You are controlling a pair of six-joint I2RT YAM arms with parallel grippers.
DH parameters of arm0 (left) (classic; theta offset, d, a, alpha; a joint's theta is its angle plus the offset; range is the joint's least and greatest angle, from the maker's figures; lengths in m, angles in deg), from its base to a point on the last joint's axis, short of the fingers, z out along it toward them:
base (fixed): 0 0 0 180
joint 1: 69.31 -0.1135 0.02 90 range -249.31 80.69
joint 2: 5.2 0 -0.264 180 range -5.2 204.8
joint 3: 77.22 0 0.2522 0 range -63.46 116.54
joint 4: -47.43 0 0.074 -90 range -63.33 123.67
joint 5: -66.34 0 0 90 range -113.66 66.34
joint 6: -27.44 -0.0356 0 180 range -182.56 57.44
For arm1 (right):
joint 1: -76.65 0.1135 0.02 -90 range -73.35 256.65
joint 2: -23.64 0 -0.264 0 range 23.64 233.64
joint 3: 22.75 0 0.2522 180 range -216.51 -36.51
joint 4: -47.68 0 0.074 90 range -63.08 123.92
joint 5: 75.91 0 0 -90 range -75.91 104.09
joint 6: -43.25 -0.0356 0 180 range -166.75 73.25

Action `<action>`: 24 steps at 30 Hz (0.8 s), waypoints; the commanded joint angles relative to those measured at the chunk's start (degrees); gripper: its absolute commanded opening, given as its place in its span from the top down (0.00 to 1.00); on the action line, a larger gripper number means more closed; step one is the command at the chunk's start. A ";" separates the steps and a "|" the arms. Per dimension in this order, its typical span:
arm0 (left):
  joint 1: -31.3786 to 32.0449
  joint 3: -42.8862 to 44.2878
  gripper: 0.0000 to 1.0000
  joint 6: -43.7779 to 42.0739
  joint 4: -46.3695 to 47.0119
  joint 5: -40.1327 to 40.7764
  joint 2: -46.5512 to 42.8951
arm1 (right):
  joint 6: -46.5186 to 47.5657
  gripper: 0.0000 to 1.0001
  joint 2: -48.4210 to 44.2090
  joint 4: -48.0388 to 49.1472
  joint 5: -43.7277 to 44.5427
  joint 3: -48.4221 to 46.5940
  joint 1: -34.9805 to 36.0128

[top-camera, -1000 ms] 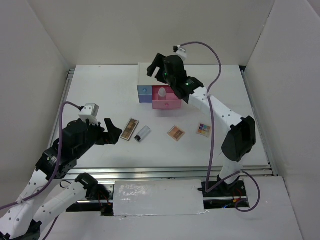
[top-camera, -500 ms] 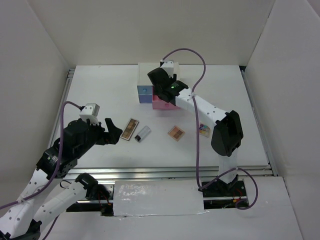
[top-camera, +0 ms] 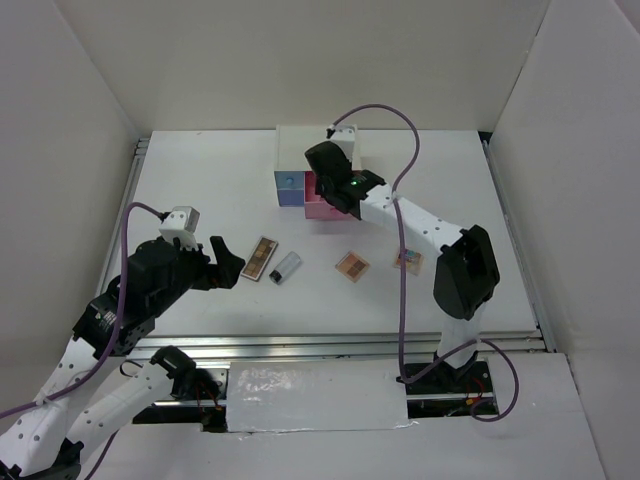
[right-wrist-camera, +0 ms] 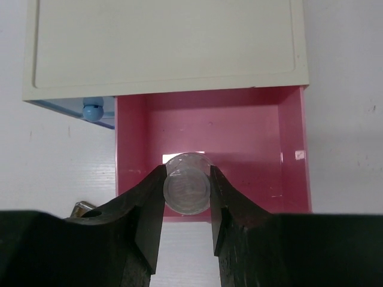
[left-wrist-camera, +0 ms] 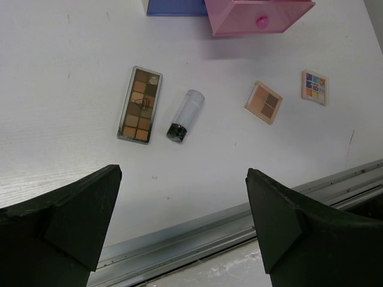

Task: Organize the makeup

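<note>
The right gripper is clamped across a small clear bottle, seen end-on, its round body pinched between the two fingers. It hangs over the open pink drawer of the white box. How high above the drawer floor, I cannot tell.

That bottle looks light, stiff and smooth. I'd guess it could slip or roll once let go, so a mid-body hold suits it.

The left gripper is spread wide and empty, hovering above the table. Below it lie a brown palette, a second bottle on its side just beside it, a pinkish palette and a multicolour palette, well apart. The palettes are flat and thin, and are probably best pinched across their short edges.
</note>
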 commanded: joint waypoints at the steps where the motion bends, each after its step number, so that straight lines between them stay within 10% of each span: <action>1: 0.25 -0.55 0.01 -0.71 2.27 -0.53 -0.29 | -4.32 0.84 -4.82 5.13 -8.03 4.42 -3.46; 12: 0.60 -0.55 0.01 -0.53 2.09 -0.27 -0.37 | -19.16 0.85 -12.13 24.99 -41.60 20.50 -18.05; 24: 0.60 -0.46 0.01 -0.53 2.09 -0.18 -0.29 | -25.95 0.83 -9.76 31.96 -51.03 22.10 -19.82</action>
